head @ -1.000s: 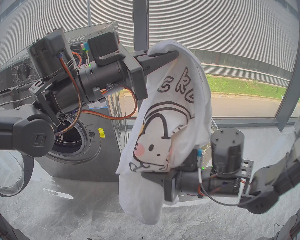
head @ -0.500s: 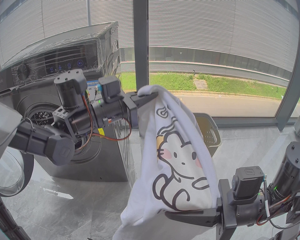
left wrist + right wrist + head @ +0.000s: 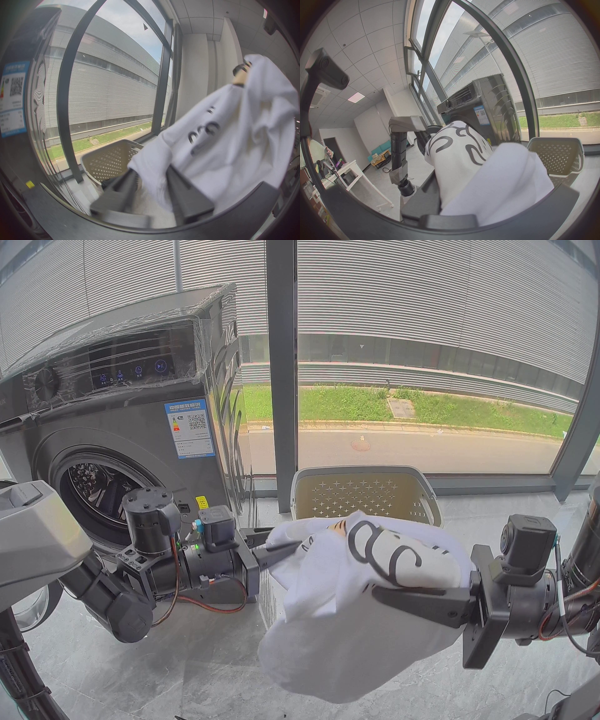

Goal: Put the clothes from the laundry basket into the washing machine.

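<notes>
White T-shirt (image 3: 350, 640) bunched in mid-air between left gripper (image 3: 292, 546) and right gripper (image 3: 390, 597), only the right clamped on its cloth, the left opening, just before the laundry basket (image 3: 365, 487). Swing it left to the washing machine (image 3: 125, 427) drum (gather trailing folds first). Half a second earlier it hung full-length from a higher left gripper.

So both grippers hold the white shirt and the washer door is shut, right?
No. The head view shows the washer door open, swung aside from the drum. Only the right gripper holds the white shirt; the left gripper is opening.
</notes>
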